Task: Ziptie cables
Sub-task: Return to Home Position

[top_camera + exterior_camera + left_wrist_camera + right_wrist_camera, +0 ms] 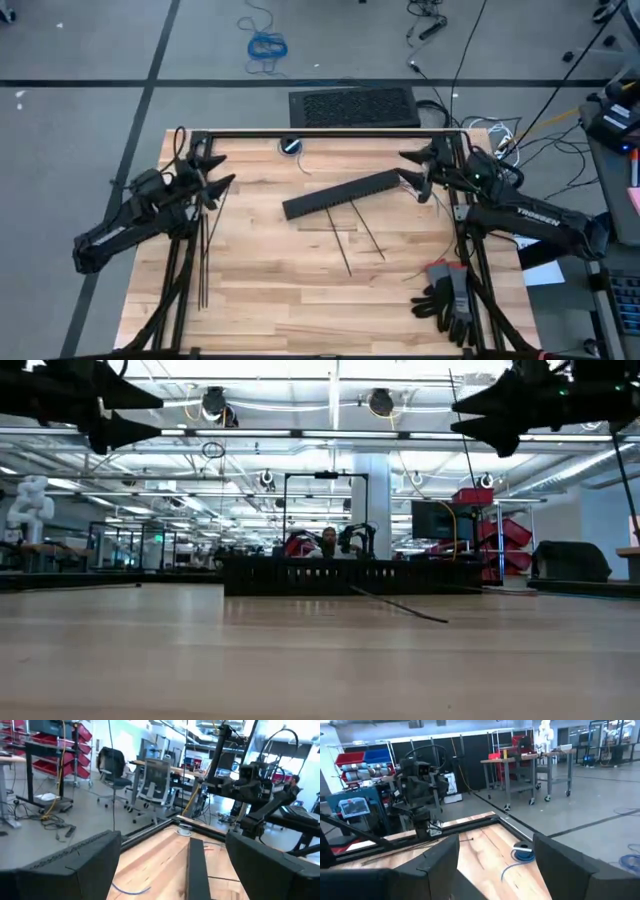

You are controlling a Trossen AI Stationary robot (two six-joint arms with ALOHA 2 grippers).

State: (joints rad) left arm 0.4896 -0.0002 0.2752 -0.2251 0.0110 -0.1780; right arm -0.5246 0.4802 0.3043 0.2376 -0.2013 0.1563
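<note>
Your left tool (226,170) hangs above the left side of the surface (300,290), its fingers spread wide with nothing between them. Your right tool (405,166) is up over the far right, just as wide open and also empty. Between them the black cable duct (345,195) lies slanted at mid-surface, its right end the farther one. Two zipties (341,243) lie just on the near side of the duct, and more long black strips (204,255) lie along the left side by your left arm. A thin blue wire (511,868) trails loose from its spool at the far edge. You cannot tell whether other cables sit inside the duct. Gloves (450,295) rest at the near right.
</note>
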